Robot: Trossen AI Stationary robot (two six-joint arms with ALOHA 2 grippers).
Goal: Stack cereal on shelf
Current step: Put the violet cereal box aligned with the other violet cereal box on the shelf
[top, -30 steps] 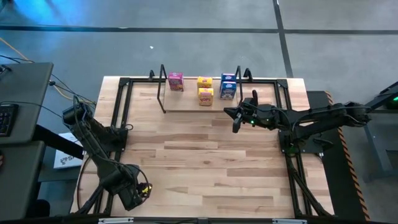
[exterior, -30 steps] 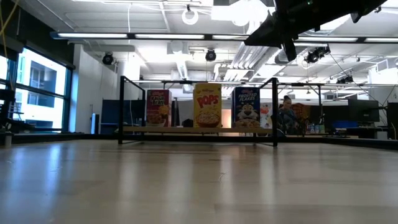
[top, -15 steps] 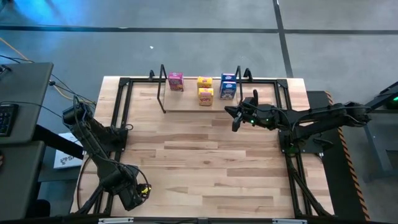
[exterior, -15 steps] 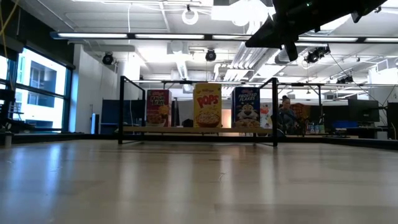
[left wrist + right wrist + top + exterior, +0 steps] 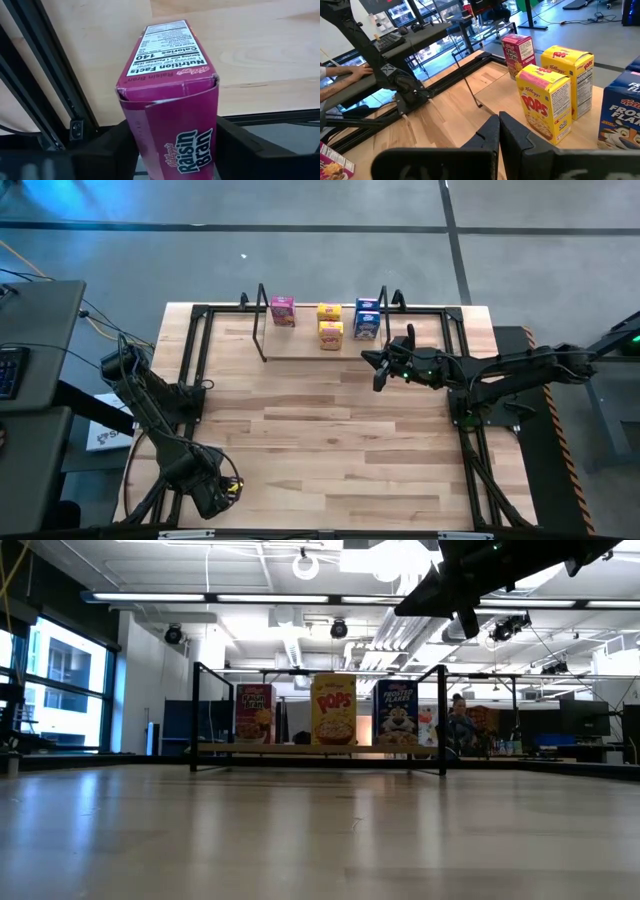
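- left end effector (image 5: pixel 170 150) at near-left surface corner, pinching Raisin Bran box (image 5: pixel 172 95)
- right end effector (image 5: pixel 380 370) pressed together, beside shelf (image 5: pixel 300 350)
- five cereal boxes (image 5: pixel 331 332) on shelf

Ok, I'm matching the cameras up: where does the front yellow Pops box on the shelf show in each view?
High view: front Pops box mid-shelf, just in front of the other yellow box.
Low view: centre of the picture, hiding the other yellow box.
Left wrist view: not in it; a magenta box fills it.
Right wrist view: right of centre.
Shared landmark: the blue Frosted Flakes box beside it.
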